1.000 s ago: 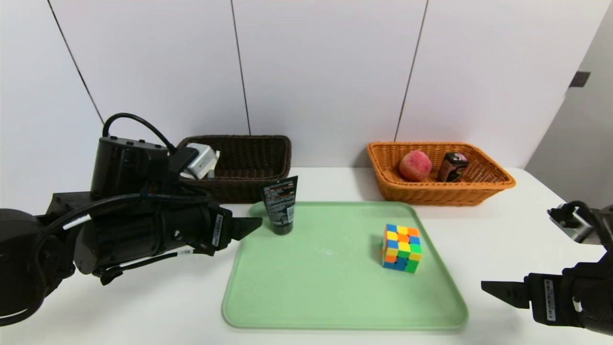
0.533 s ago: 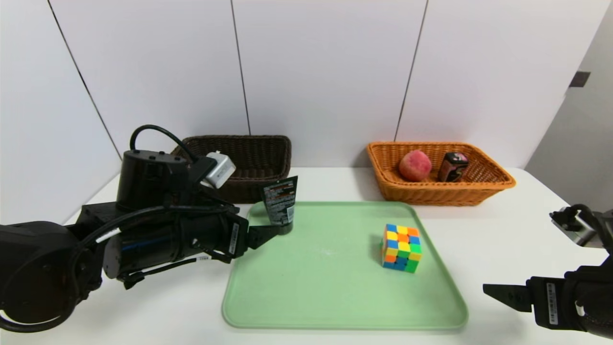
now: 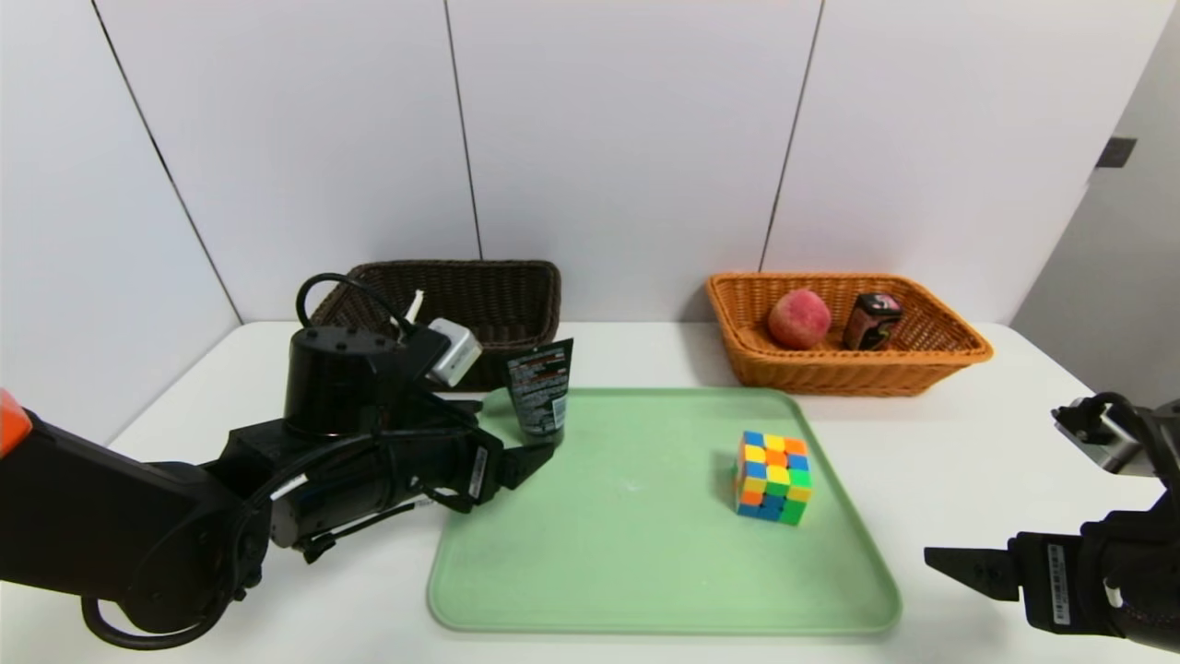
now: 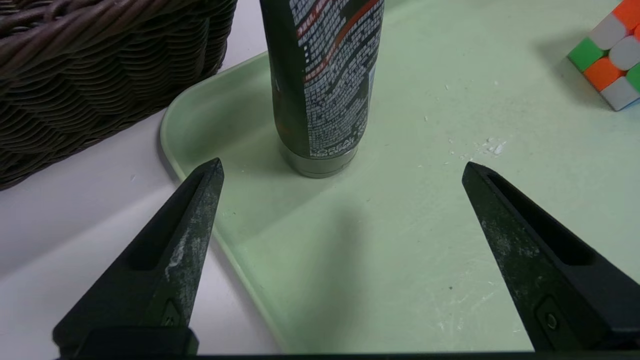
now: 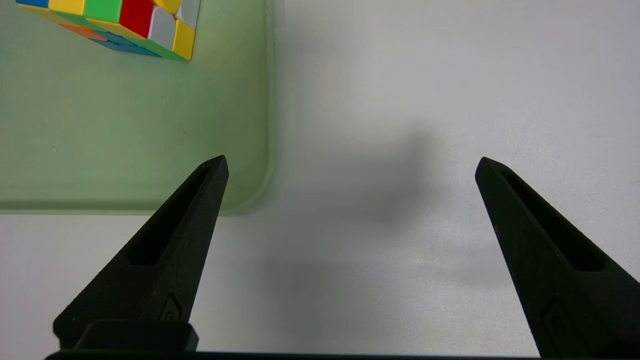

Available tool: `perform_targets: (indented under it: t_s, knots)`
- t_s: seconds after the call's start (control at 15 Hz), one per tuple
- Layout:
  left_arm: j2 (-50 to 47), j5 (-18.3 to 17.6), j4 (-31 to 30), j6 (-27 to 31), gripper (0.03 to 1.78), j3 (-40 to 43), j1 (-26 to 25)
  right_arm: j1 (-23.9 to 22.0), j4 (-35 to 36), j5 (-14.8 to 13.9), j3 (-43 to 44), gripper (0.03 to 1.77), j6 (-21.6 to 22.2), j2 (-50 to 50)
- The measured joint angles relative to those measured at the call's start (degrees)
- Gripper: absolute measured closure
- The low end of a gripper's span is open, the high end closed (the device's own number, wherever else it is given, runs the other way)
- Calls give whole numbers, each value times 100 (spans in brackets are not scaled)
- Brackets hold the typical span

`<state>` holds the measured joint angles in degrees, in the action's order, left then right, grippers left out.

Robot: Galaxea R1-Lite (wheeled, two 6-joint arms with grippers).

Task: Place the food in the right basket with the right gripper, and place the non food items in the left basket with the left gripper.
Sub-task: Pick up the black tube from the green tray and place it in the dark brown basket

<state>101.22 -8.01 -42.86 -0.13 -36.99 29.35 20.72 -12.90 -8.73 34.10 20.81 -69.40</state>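
Note:
A dark tube (image 3: 539, 395) with white print stands cap-down on the far left corner of the green tray (image 3: 645, 572); it also shows at the top middle of the left wrist view, tube (image 4: 325, 85). My left gripper (image 3: 539, 454) (image 4: 342, 170) is open, low over the tray's left edge, just short of the tube. A colourful puzzle cube (image 3: 772, 477) (image 4: 612, 65) (image 5: 125, 25) sits on the tray's right part. My right gripper (image 3: 949, 561) (image 5: 350, 165) rests open over bare table by the tray's near right corner. A peach (image 3: 799, 318) and a small dark packet (image 3: 871, 321) lie in the orange basket (image 3: 922, 364).
The dark brown basket (image 3: 502, 281) (image 4: 100, 75) stands at the back left, close behind the tube and my left arm. The white table (image 3: 968, 443) ends near the wall behind both baskets.
My left arm has swung right and forward from beside the brown basket, bringing its open gripper down to the tray's left edge near the tube. The right arm stayed put.

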Motion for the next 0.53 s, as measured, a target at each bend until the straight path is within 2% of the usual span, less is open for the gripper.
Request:
perform_targets:
  t_s: [0.53]
  knots:
    - [289, -9, -33, 335, 12, -190, 0, 0, -2, 33, -61, 9, 9, -59]
